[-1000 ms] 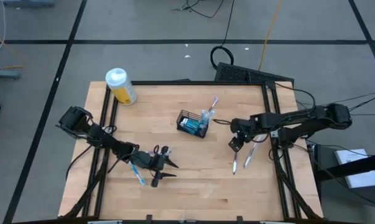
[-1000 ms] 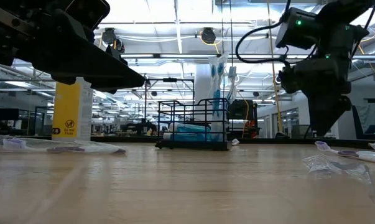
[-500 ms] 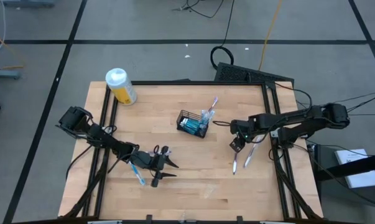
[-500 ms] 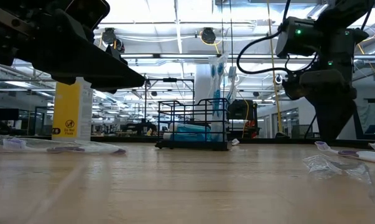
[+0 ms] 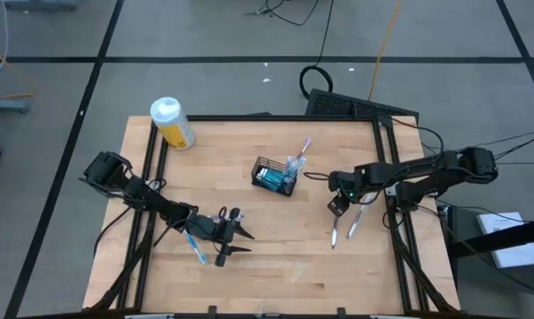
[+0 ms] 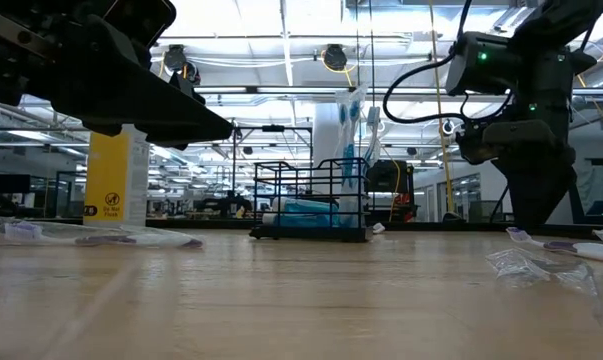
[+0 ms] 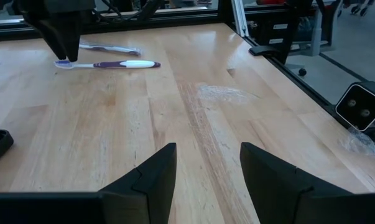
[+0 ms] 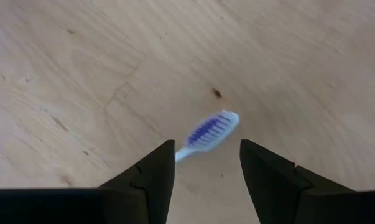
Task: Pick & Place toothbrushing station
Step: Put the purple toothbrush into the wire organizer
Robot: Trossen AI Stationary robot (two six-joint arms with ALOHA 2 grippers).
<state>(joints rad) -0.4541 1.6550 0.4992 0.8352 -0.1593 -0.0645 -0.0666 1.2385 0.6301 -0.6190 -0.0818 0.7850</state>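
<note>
The black wire basket (image 5: 274, 175) stands mid-table on the wood, holding teal tubes and one upright toothbrush (image 5: 299, 151). Two toothbrushes (image 5: 335, 232) (image 5: 355, 220) lie flat near the table's right edge. My right gripper (image 5: 337, 206) points steeply down over the bristle head (image 8: 209, 131) of one of them; its open fingers stand on either side of the head without touching it. My left gripper (image 5: 236, 241) hovers open near the front left, nothing between its fingers (image 7: 207, 168). A blue toothbrush (image 5: 195, 248) lies beside the left arm.
A yellow bottle with a white cap (image 5: 172, 122) stands at the far left corner. Clear plastic wrap (image 6: 534, 266) lies near the right-hand toothbrushes. Black frame rails (image 5: 388, 151) run along the table's sides. Bare wood lies between the basket and the front edge.
My right gripper has sunk a little toward the table over the toothbrush head, its fingers staying open.
</note>
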